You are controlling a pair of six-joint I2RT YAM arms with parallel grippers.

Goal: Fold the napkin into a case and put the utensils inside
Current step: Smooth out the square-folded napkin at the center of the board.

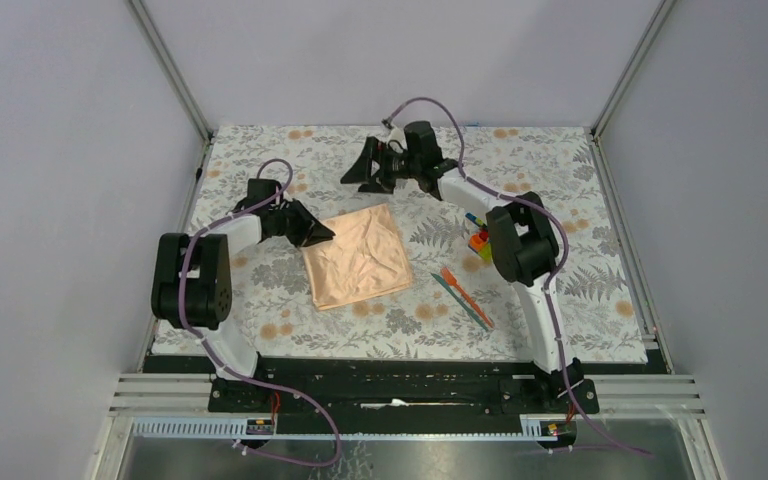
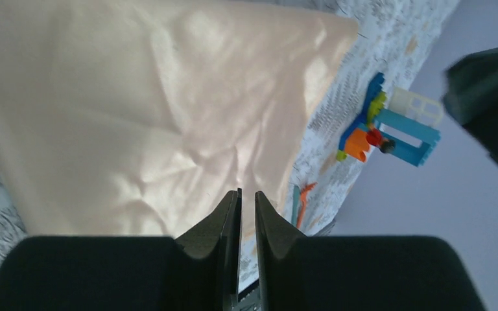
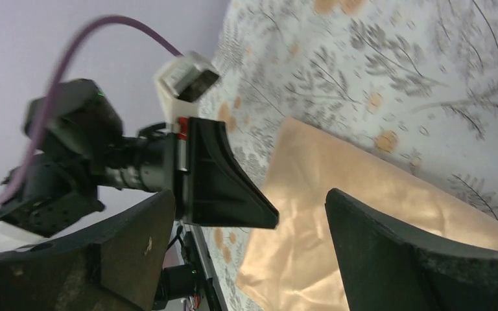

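- One napkin lay spread just beyond the left gripper, whose jaws stood barely apart, gripping nothing.
- The right gripper jaws gaped wide, empty, near the napkin's far edge.
- Two utensils, orange and teal, lay well apart from both.

A robot lab cell: bare walls, aluminium frame posts, cabled arms on a base rail.

We see bright, even overhead light, soft faint shadows on the floral mat, pale glare washing out the napkin in our left wrist view, near black fingers soft and grainy.
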